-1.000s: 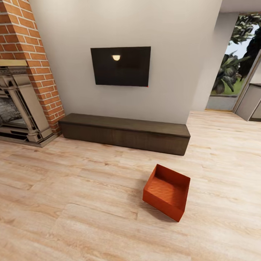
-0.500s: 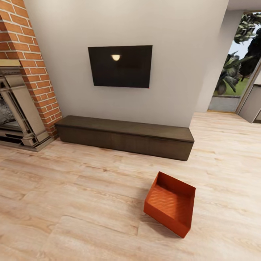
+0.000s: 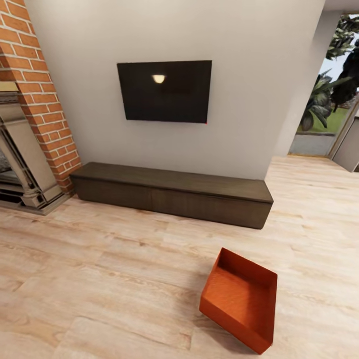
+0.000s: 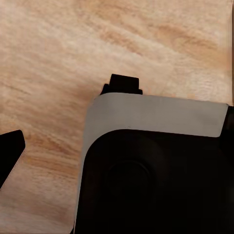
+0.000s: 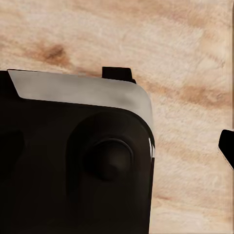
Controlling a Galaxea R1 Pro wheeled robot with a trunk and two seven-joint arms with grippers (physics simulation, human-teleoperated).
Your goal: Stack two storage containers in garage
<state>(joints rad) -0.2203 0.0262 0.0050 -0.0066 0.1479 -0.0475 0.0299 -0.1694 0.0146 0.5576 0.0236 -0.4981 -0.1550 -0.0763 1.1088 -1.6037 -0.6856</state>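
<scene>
Nearest, one storage container (image 3: 241,299) is seen lying open-topped on the wood-plank floor (image 3: 99,279) of the living room, nothing gripping it. Both grippers are released, as can be told from the wrist views. The bin could be nudged by the base if approached carelessly. Beyond, the low cabinet (image 3: 172,192) and wall TV (image 3: 164,91) are seen.

One orange-red storage container (image 3: 240,300), open-topped, shallow and empty, is sitting upright and skewed on the living room's light wood-plank floor (image 3: 99,279), near the low dark cabinet (image 3: 172,192).
</scene>
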